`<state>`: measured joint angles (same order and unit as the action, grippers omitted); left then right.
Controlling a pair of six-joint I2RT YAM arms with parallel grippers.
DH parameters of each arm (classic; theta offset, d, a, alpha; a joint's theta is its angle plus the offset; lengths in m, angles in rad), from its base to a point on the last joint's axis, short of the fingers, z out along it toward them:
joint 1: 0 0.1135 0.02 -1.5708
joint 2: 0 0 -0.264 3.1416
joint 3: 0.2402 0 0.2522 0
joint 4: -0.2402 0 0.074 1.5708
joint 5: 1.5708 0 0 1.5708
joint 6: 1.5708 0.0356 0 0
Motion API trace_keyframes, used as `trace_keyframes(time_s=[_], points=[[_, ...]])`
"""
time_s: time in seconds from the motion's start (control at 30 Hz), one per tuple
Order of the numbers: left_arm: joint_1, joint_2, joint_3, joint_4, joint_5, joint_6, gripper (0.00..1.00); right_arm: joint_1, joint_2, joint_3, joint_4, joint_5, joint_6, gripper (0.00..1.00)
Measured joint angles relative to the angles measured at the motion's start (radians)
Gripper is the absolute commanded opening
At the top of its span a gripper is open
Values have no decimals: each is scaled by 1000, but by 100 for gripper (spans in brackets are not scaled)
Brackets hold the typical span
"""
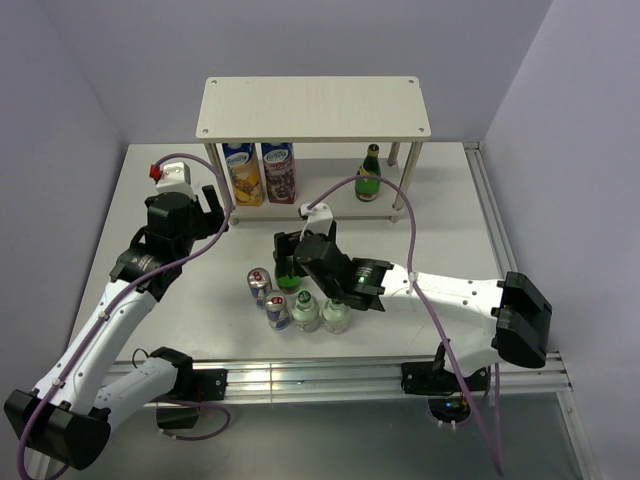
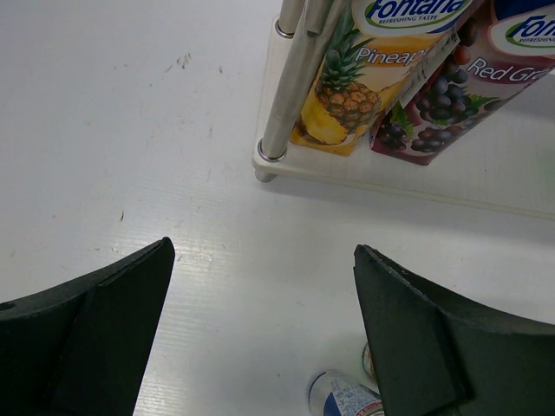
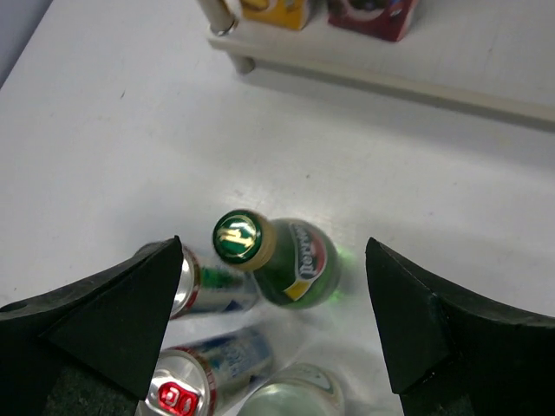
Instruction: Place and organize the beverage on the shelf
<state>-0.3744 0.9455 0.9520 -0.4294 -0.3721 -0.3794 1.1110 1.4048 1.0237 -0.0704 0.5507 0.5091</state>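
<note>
The shelf (image 1: 313,108) stands at the back; one green bottle (image 1: 369,176) stands on its lower board at the right. On the table stand a second green bottle (image 1: 289,279) (image 3: 282,256), two blue-and-silver cans (image 1: 259,284) (image 1: 278,312) and two clear bottles (image 1: 305,312) (image 1: 336,316). My right gripper (image 1: 292,250) (image 3: 273,325) is open and hovers above the green bottle, its fingers either side of it, not touching. My left gripper (image 1: 215,210) (image 2: 260,334) is open and empty above the table by the shelf's left front leg (image 2: 290,82).
Two juice cartons, pineapple (image 1: 241,172) (image 2: 368,78) and red grape (image 1: 279,171) (image 2: 460,95), stand on the shelf's lower board at the left. A can top (image 2: 340,397) shows at the bottom of the left wrist view. Grey walls close in the white table.
</note>
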Motion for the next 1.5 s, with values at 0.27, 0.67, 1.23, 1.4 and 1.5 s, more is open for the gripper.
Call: trace_keyframes(time_s=[0.27,0.67,1.23,1.4,1.5], points=[[0,0,0,1,0,0,91,60,51,0,5,7,33,91],[0,1,0,1,5,0,91,64,218,-37,196,192,-25,79],[0,2,0,0,9,1,91,68,281,-35,327,334,-93,0],[0,2,0,0,9,1,91,64,271,-35,305,360,-124,0],[0,6,0,1,9,1,91,46,249,-35,277,368,-154,0]])
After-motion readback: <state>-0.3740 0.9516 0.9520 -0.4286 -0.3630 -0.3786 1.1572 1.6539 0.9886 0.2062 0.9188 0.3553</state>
